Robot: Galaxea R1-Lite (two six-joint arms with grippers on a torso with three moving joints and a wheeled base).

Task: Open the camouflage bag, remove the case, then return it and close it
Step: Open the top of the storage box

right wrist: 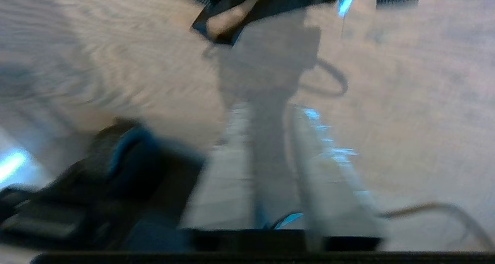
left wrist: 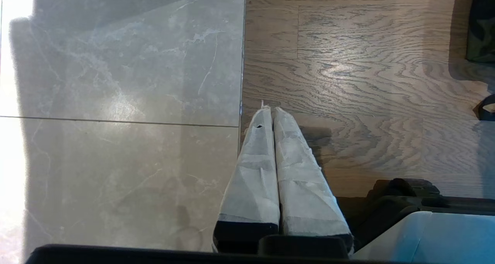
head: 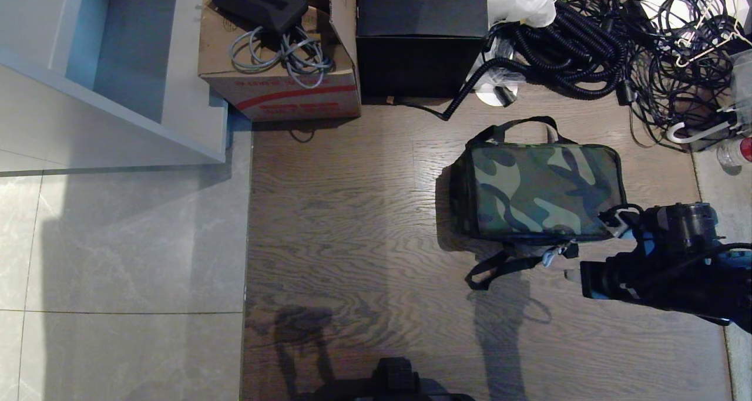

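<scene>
The right pincer [right wrist: 270,113] shows a narrow gap between its taped fingers, holding nothing, low over the wooden floor [head: 352,225]. Just ahead of it lies the camouflage bag [head: 543,192], closed. It looks soft and yielding; best taken at a zip pull or the near strap [head: 499,267]. The left pincer [left wrist: 272,117] is pressed together, parked well apart.

Far left: cardboard box [head: 279,66] w/ grey cable coil [head: 282,51]. Far centre: black box [head: 422,34]. Far right: tangled black cables [head: 593,43], possibly a plastic bag [head: 523,2].
</scene>
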